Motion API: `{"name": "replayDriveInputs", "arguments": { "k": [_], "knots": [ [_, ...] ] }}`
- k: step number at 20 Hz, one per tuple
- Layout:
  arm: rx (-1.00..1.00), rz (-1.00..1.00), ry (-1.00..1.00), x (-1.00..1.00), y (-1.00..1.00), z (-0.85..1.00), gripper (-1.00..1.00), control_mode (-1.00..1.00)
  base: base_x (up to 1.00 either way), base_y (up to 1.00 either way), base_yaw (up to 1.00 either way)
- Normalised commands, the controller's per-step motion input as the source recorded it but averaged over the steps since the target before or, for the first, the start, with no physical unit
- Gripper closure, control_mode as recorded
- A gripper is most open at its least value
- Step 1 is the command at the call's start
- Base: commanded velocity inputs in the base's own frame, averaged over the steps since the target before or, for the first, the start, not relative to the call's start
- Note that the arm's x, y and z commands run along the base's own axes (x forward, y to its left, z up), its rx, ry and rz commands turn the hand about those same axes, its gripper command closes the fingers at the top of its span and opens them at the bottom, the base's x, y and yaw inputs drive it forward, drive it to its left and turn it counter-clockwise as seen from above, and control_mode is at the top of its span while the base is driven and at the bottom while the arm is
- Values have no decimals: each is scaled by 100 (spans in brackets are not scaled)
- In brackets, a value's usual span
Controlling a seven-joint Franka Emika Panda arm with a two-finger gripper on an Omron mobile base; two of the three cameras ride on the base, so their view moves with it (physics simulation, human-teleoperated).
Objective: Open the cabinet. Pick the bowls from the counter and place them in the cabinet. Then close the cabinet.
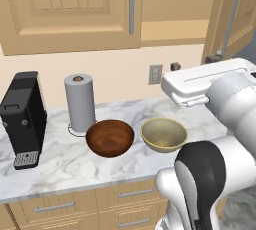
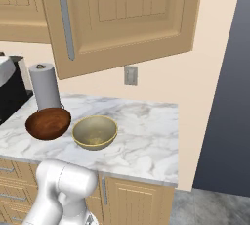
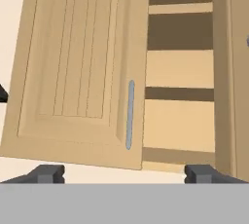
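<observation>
The gripper (image 3: 124, 174) is spread wide with nothing between its two dark fingertips (image 3: 47, 173), and it hangs high, level with the cabinet (image 3: 180, 72), looking straight into it. In the hand view the left door (image 3: 78, 67) with its long grey handle (image 3: 130, 114) stands partly across the opening, and the right door (image 1: 232, 14) is swung well out in the left base view, so a wooden shelf (image 3: 179, 93) shows in the gap between them. By my reading the opening step is done or nearly so, and the coming move is a reach for a bowl. That move turns on one relation: both bowls lie well below the gripper, down on the counter (image 1: 60, 166), while the hand faces up and forward at the shelves. The brown wooden bowl (image 1: 110, 137) and the pale ceramic bowl (image 1: 164, 134) sit side by side, close but apart, near the middle of the counter and toward its front edge, with the pale one on the arm's side, nearer the swung-out right door. A paper towel roll (image 1: 80, 103) stands just behind the brown bowl, and a black coffee machine (image 1: 22, 119) sits near the left end. The pale bowl looks the shorter reach.
</observation>
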Motion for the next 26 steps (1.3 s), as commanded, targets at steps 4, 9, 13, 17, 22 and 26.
{"name": "replayDriveInputs", "arguments": {
  "k": [4, 9, 13, 17, 22, 26],
  "knots": [
    [5, -20, 0, 46, 0, -43, -100, -100, 0, 0, 0],
    [4, -20, 0, 55, 0, -22, -100, -100, 0, 0, 0],
    [3, -17, 0, 46, -4, -11, -100, -100, 0, 0, 0],
    [1, -7, 0, 41, -17, -1, -100, -100, 0, 0, 0],
    [0, 0, 0, 49, -20, 0, -100, -100, 0, 0, 0],
    [0, 0, 0, 53, -11, -3, -100, -100, 0, 0, 0]
  ]
}}
